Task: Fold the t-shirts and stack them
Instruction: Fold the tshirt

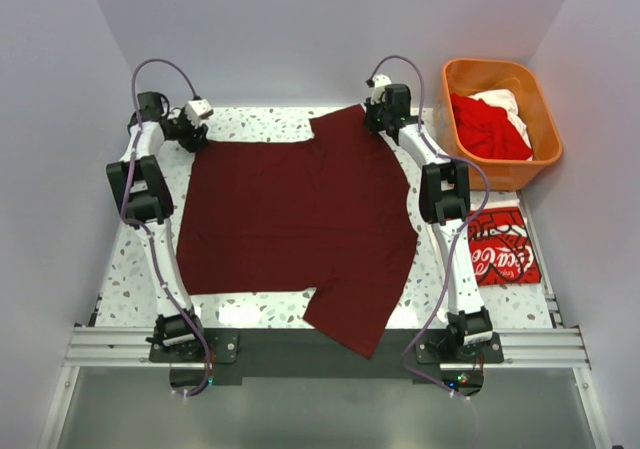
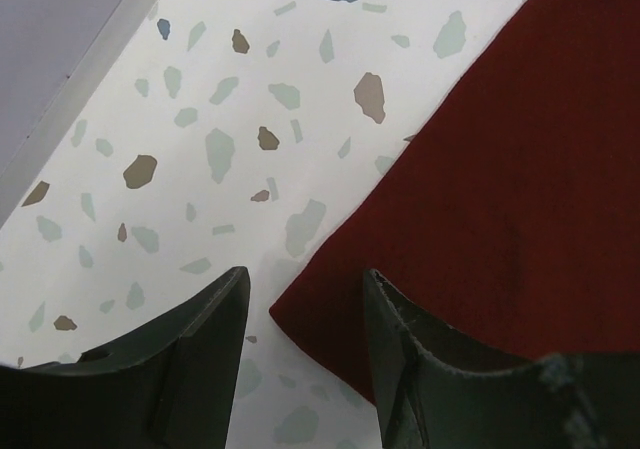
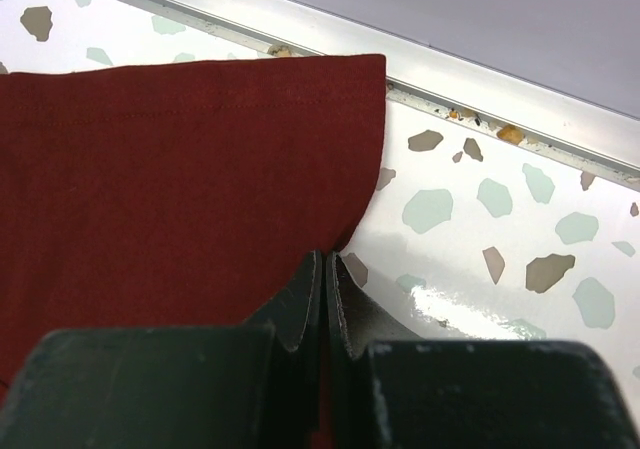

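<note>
A dark maroon t-shirt (image 1: pixel 295 219) lies spread flat over the middle of the table, one sleeve hanging over the near edge. My left gripper (image 1: pixel 190 137) is open at the shirt's far left corner; in the left wrist view the corner (image 2: pixel 310 314) lies between its fingers (image 2: pixel 190 359). My right gripper (image 1: pixel 378 121) is shut on the maroon shirt's far sleeve edge (image 3: pixel 200 169), low at the table's back. A folded red Coca-Cola t-shirt (image 1: pixel 502 251) lies at the right. Red and white shirts (image 1: pixel 492 124) sit in the basket.
An orange plastic basket (image 1: pixel 545 119) stands at the back right corner. A metal rail (image 3: pixel 480 109) and the back wall run close behind the right gripper. The terrazzo table (image 1: pixel 255 121) shows along the back and left.
</note>
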